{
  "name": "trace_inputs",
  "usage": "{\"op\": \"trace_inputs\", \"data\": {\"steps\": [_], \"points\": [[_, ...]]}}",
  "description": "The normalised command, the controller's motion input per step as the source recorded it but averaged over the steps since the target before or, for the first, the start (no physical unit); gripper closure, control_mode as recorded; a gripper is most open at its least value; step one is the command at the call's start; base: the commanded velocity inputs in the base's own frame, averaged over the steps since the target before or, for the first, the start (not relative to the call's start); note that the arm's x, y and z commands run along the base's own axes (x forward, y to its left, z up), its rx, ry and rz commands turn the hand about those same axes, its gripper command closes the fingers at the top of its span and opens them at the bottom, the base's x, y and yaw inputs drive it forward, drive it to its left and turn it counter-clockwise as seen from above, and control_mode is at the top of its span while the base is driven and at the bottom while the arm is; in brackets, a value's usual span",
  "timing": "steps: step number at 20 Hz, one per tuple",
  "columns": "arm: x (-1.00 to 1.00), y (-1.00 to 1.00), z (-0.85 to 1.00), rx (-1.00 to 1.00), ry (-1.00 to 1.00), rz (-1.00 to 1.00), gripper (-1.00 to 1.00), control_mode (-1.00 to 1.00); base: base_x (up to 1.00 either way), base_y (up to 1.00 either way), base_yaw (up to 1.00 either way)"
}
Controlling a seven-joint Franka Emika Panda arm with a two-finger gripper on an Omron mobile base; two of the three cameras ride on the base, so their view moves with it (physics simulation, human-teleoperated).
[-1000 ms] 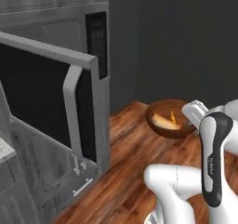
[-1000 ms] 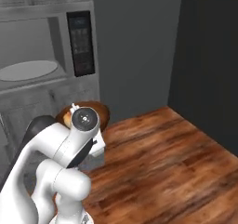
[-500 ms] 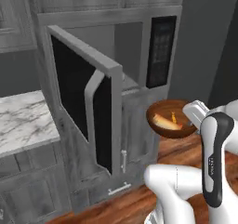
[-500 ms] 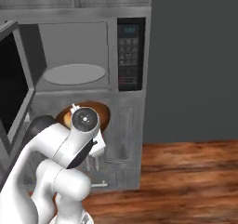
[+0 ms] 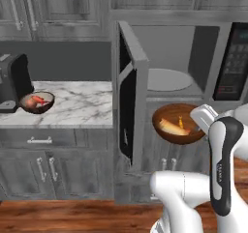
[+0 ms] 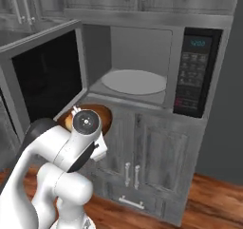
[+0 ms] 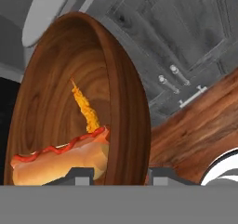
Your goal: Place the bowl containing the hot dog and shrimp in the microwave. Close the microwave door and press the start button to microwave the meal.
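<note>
The fingers (image 7: 114, 174) pinch the near rim of the bowl (image 5: 177, 124), one tip inside the wall and one outside, so the bowl is carried in the air in front of the microwave (image 6: 142, 76), not resting on anything. In it lie the hot dog (image 7: 60, 160) and, beyond it, the shrimp (image 7: 86, 109). The relation that matters: the bowl hangs below the sill of the open cavity, level with the cabinet front beneath, while the pale turntable (image 5: 167, 80) sits higher and farther back. From the fingers the bowl reaches forward toward the oven, so I judge the load must go up first, then in over the sill. The door (image 5: 130, 94) stands swung wide to the left, just beside the bowl and out of its path. A dark bowl (image 5: 37, 102) sits far left on the counter (image 5: 82, 106).
</note>
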Motion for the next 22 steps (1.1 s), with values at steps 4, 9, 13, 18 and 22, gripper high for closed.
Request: {"op": "trace_inputs", "data": {"steps": [4,9,13,18,22], "points": [[0.00,0.00,0.00,0.00,0.00,0.00,1.00,1.00,0.21,-0.49,0.62],[0.00,0.00,0.00,0.00,0.00,0.00,1.00,1.00,0.22,-0.55,0.45],[0.00,0.00,0.00,0.00,0.00,0.00,1.00,1.00,0.19,-0.59,0.20],[0.00,0.00,0.00,0.00,0.00,0.00,1.00,1.00,0.05,-0.46,0.02],[0.00,0.00,0.00,0.00,0.00,0.00,1.00,1.00,0.00,-0.02,-0.13]]}}
